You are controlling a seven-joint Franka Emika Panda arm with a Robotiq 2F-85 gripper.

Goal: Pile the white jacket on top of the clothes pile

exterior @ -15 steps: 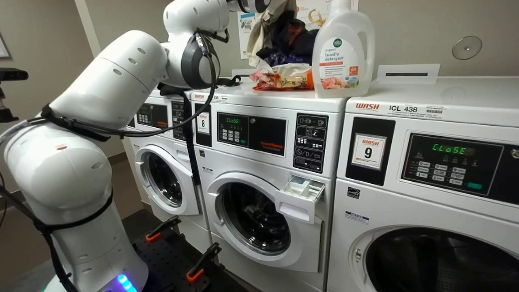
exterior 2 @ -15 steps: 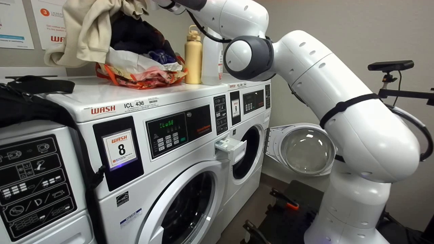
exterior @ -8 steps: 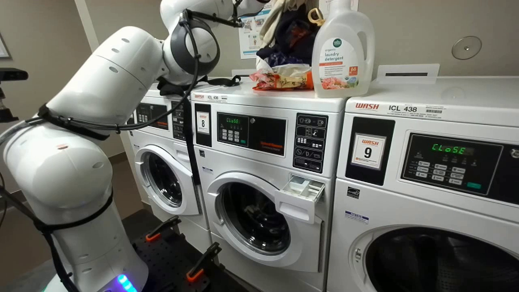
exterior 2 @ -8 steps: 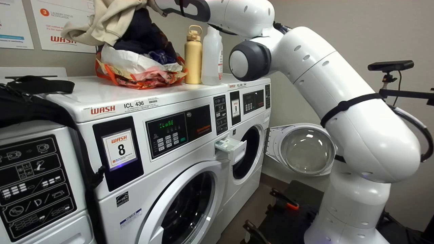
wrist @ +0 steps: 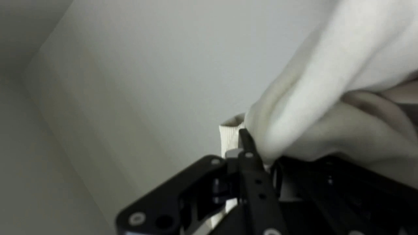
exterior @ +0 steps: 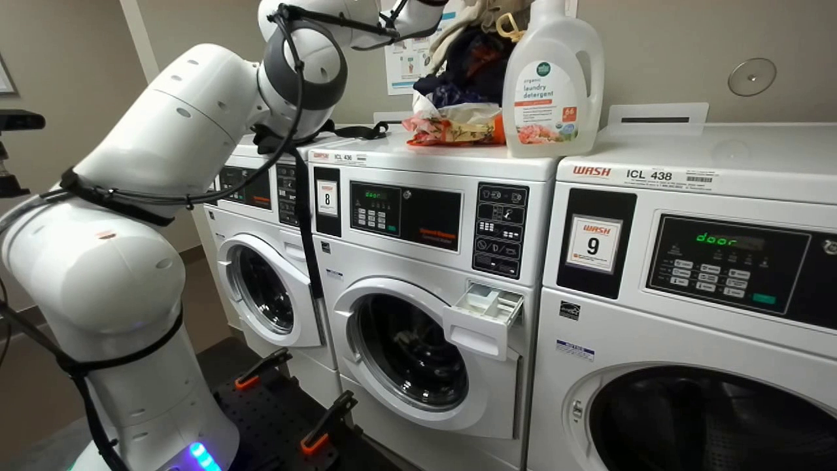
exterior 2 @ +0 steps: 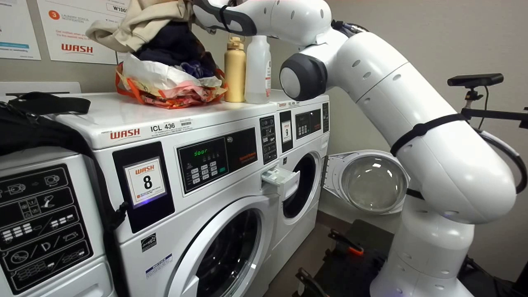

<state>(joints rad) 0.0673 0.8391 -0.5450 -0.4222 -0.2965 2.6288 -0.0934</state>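
Note:
The white jacket, cream in colour, hangs at the top of both exterior views point(exterior: 467, 26) point(exterior 2: 140, 27) and fills the right of the wrist view point(wrist: 326, 120). The clothes pile of dark navy and purple clothes point(exterior 2: 173, 47) point(exterior: 467, 65) stands in a floral bag with orange trim point(exterior 2: 165, 90) on the washer marked 8. The jacket hangs over the pile's upper part; its lower folds seem to touch the dark clothes. My gripper point(wrist: 266, 155) is shut on jacket fabric; one finger point(wrist: 247, 143) shows, the other is mostly covered by cloth. The exterior views hide the fingers.
A yellow bottle point(exterior 2: 235, 72) and a detergent jug point(exterior: 552, 85) stand close beside the pile. A black strapped bag point(exterior 2: 37, 123) lies on the neighbouring washer. A detergent drawer point(exterior: 484, 320) sticks out. A round washer door point(exterior 2: 373, 181) stands open near the arm.
The jacket has moved right and upward in both exterior views, and its hanging part has come over the dark clothes. The arm's wrist has turned. The washer displays changed text.

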